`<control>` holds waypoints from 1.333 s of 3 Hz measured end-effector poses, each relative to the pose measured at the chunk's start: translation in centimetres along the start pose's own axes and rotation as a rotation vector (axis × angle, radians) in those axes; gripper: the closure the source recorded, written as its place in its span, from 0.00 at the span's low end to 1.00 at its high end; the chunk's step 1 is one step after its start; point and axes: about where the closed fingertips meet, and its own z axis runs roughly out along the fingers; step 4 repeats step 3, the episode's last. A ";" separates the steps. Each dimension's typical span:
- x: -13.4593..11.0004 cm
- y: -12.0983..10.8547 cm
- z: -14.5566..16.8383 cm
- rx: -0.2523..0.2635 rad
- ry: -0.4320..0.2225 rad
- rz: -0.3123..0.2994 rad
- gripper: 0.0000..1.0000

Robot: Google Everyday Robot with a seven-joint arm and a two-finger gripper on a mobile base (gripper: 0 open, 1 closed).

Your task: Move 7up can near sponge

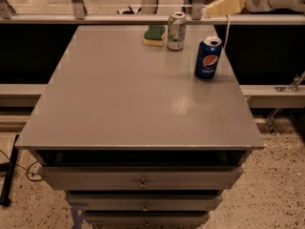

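Observation:
The 7up can (176, 31), silver-white with green markings, stands upright near the far edge of the grey table (133, 104). The sponge (155, 34), dark green on top over a yellow base, lies just to the can's left, very close to it or touching it. My gripper (210, 10) is in the air above the table's far right corner. It is to the right of the can, higher than its top, and apart from it. It holds nothing that I can see.
A blue Pepsi can (208, 57) stands upright on the right side of the table, nearer than the 7up can. A railing (143, 18) runs behind the far edge. Drawers (140, 178) sit under the tabletop at the front.

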 end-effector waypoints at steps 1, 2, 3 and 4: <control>-0.2 1.4 -4.9 0.043 -0.121 0.025 0.00; 1.5 5.3 -8.0 0.034 -0.202 0.052 0.00; 2.6 7.4 -9.2 0.012 -0.220 0.042 0.00; 2.6 7.4 -9.2 0.012 -0.220 0.042 0.00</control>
